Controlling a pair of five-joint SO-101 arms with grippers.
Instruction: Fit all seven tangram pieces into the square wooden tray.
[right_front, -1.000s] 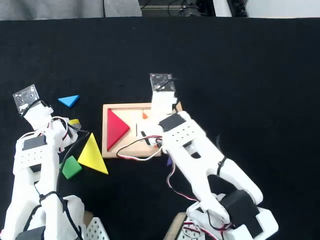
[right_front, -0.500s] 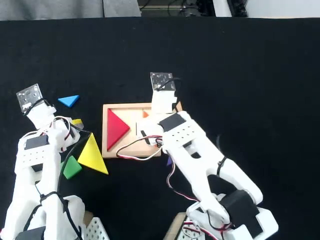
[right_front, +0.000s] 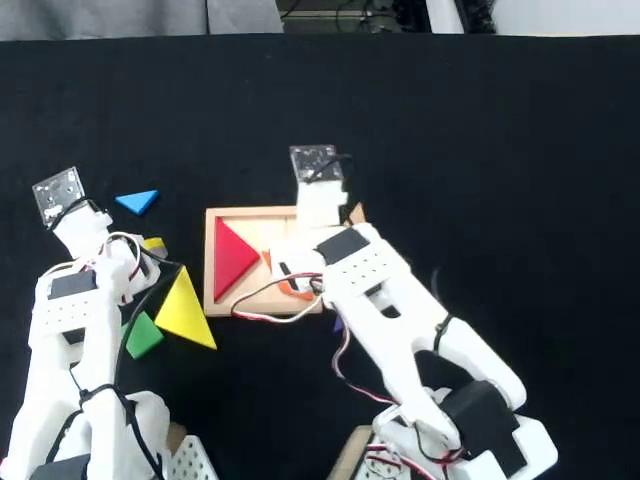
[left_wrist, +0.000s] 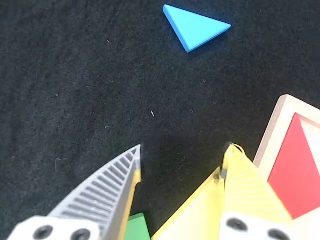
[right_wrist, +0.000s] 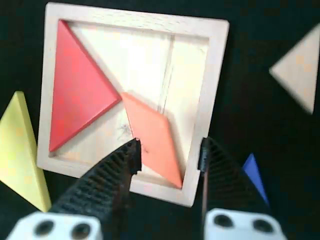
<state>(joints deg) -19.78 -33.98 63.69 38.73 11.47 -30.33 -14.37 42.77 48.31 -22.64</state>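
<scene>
Two in tray: red triangle, orange parallelogram

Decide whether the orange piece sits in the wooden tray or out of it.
In. The orange piece lies on the floor of the tray, within its rim, next to the red triangle.

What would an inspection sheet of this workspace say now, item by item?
Surface: black cloth table.
Job's things: wooden tray holds red triangle and orange parallelogram; yellow triangle, green piece, light blue triangle, pale triangle, dark blue piece lie outside it.
Clutter: nothing seen.
Grippers: left gripper open over bare cloth; right gripper open above the orange parallelogram.
Cables: wire loop lies across the tray's near rim.
Surroundings: grey fabric and dark equipment behind the table.
</scene>
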